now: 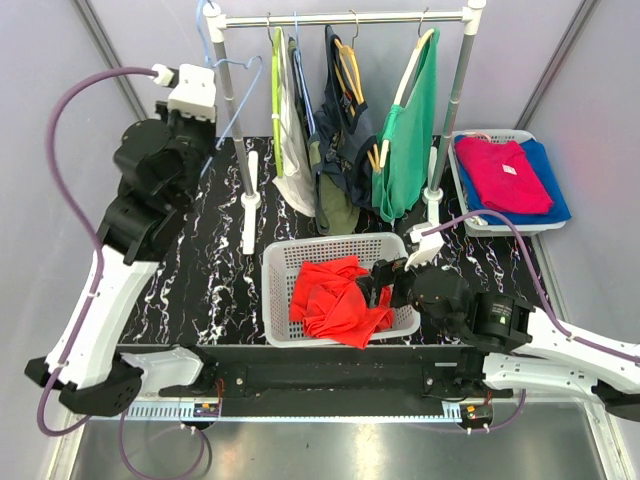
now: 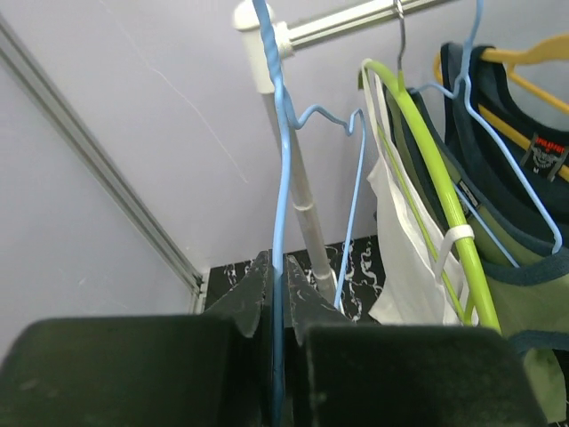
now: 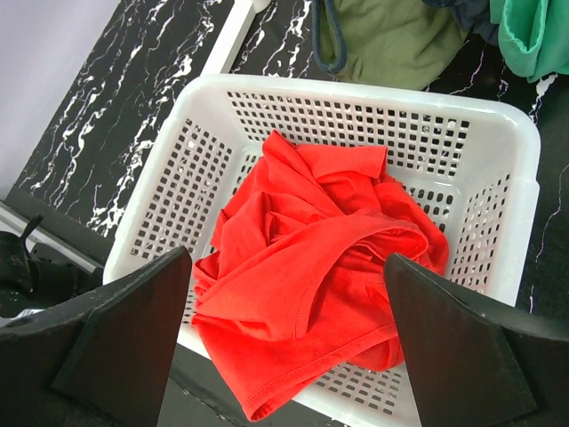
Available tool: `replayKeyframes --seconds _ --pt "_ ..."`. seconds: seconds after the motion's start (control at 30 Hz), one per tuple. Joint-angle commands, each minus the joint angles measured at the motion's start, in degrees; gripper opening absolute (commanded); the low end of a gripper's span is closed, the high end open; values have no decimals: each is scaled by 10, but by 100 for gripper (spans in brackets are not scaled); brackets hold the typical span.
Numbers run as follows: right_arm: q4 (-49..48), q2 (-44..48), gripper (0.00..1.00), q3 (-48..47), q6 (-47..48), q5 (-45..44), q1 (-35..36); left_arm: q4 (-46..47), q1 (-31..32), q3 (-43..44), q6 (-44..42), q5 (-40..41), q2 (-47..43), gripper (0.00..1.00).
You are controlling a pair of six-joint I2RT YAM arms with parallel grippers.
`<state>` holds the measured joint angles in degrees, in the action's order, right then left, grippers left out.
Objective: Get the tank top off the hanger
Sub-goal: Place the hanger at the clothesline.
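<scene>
Black marbled table (image 1: 200, 290) carries a white basket (image 1: 277, 290), rack (image 1: 250, 215) and bin (image 1: 490, 230).

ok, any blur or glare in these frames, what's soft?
Left wrist: left gripper fingers near, dark and soft; blue hanger and rail beyond sharp. Right wrist: right gripper fingers slightly soft at the edges, red tank top crisp, no glare. Top external: even light, everything in focus, faint sheen on the steel strip at the bottom.

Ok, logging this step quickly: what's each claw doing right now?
Left claw: closed on the blue hanger.
Right claw: open, holding nothing, above the red top in the basket.
</scene>
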<state>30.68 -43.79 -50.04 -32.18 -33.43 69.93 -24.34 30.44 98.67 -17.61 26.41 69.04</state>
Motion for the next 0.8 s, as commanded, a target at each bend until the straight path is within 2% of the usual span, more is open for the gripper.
replayKeyframes --seconds 0.0,0.5,0.77 --pt "-30 -2 100 0 4 -2 -3 42 2 -21 -24 27 -5 0" --pt "-26 54 100 21 -13 6 -4 63 2 78 -13 37 121 0" --pt "-28 60 99 35 -17 8 -3 76 2 58 -20 48 105 0"
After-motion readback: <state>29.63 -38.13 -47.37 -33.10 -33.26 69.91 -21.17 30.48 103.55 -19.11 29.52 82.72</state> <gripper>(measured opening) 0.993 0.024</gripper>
